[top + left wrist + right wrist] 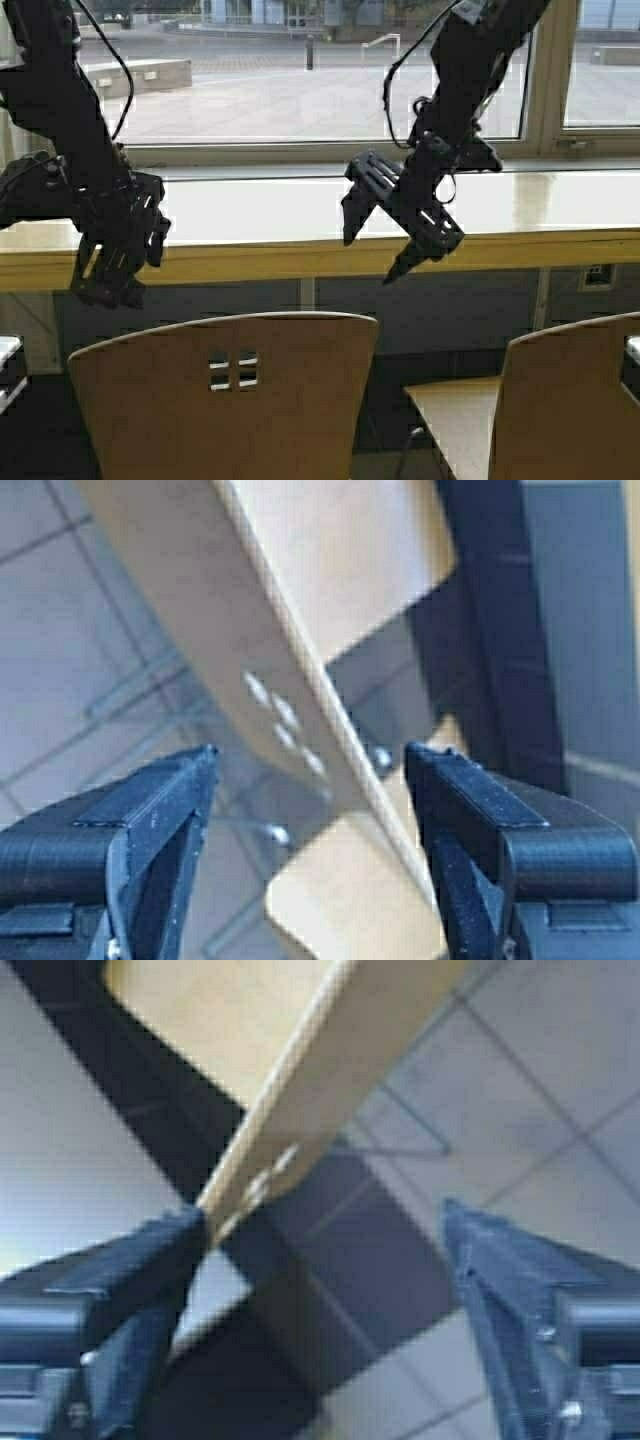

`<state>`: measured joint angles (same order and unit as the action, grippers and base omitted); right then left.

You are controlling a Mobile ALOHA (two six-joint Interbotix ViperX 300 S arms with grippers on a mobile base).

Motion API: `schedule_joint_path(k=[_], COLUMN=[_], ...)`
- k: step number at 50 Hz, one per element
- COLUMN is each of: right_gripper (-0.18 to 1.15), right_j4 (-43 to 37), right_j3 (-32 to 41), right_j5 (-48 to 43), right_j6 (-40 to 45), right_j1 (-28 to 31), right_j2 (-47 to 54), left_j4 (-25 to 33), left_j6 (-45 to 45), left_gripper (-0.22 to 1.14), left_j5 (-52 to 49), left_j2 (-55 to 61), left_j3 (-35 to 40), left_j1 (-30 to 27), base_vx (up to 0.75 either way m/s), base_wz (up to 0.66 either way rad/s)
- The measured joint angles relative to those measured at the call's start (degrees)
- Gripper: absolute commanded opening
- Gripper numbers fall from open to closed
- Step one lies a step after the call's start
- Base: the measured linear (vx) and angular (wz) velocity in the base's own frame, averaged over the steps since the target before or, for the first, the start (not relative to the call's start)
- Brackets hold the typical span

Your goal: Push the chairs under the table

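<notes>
1. Tan plywood is filling the near part of the high view: the left chair (pixel 225 400) is standing with its curved backrest toward the robot, and its four small square cutouts (pixel 233 371) are showing in a two-by-two cluster near the top edge.
2. The right chair (pixel 560 400) is standing beside it at the right edge, turned so that its seat (pixel 455 420) is showing to the left of its backrest.
3. Both chairs are sitting on the near side of the table (pixel 300 255), well out from under it; the table's glossy pale top and thick yellowish front edge are running across the view beyond the backrests.
4. The left gripper (pixel 105 270) is hanging in the air above the left end of the left chair's backrest, in front of the table edge, touching nothing. In the left wrist view its fingers (pixel 150 820) are standing wide apart, with the backrest and cutouts lying below the gap.
5. The right gripper (pixel 378 255) is hovering above and between the two chairs, level with the table edge, also touching nothing. In the right wrist view its fingers (pixel 130 1270) are spread wide, framing a chair backrest (pixel 320 1080) below.
6. A window (pixel 330 70) is rising behind the table, looking out on a paved square.
7. Pale floor tiles (pixel 60 680) are showing under the chairs in both wrist views.
</notes>
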<state>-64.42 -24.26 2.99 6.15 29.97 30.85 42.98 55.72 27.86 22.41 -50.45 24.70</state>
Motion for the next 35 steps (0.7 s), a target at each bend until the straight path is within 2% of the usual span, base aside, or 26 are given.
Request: schedule_joint_path(k=[7,14,22,35], right_gripper=[1.03,1.03,1.03,1.03], right_j4=[-8.3,-12.9,-14.3,-14.9], right_j3=[3.8,8.8,13.6,18.5], right_j5=[0.8,1.2,2.6,4.1], right_j6=[0.0,0.1,0.1,0.1], right_j1=[2.4,4.0,3.4,3.5], right_j2=[5.3,9.3,13.6,18.2], left_j4=[3.5,8.3,11.3,11.6], left_j6=[0.4,0.6,0.9,1.3], left_gripper=[0.90,0.90,0.90,0.90], left_j5=[-1.8,-2.2,-2.4,-2.6], left_j2=[2.5,5.4,9.4,14.0], left_j3=[0.1,0.6,3.2,8.6], left_j1=[-0.3,-0.4,-0.4,-0.4], base_vx=[0.08,0.07,0.06,0.05], base_wz=[-0.04,-0.02,0.01,0.02])
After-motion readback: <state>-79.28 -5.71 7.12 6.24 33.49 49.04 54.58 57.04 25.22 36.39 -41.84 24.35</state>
